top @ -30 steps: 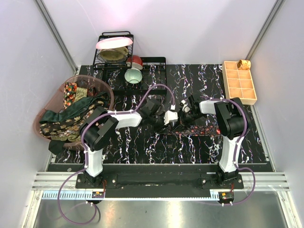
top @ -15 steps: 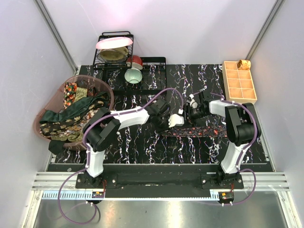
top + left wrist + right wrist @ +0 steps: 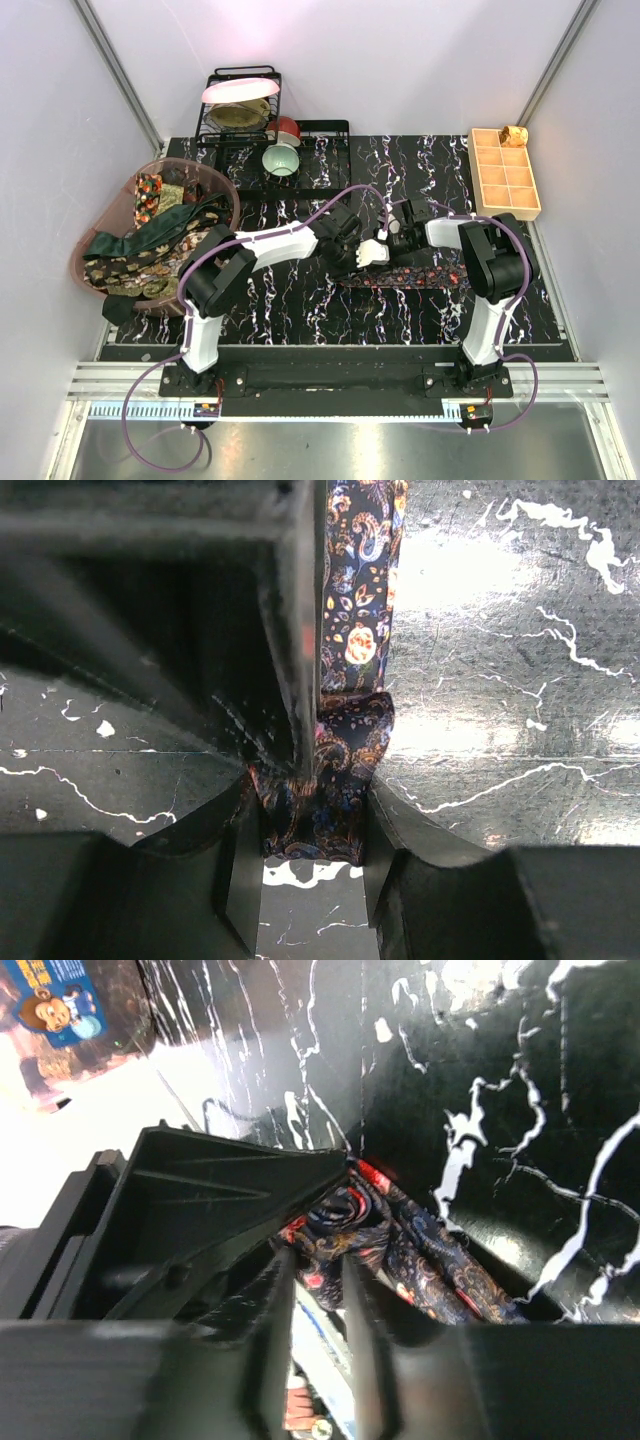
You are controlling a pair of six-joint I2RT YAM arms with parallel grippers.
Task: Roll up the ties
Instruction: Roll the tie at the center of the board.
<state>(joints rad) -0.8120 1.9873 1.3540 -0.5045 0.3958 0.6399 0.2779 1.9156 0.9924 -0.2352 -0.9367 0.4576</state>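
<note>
Dark paisley tie [image 3: 355,630], gold-red motifs, lies flat mid-counter [image 3: 300,300]. Folded end clamped between left fingers [image 3: 205,865]. Right fingers [image 3: 262,1335] at the fold, can't tell whether they're gripping.

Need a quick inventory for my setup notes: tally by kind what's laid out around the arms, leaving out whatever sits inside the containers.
Paisley tie: 1
Pink basket: 1
Dish rack: 1
Compartment tray: 1
Total: 4
</note>
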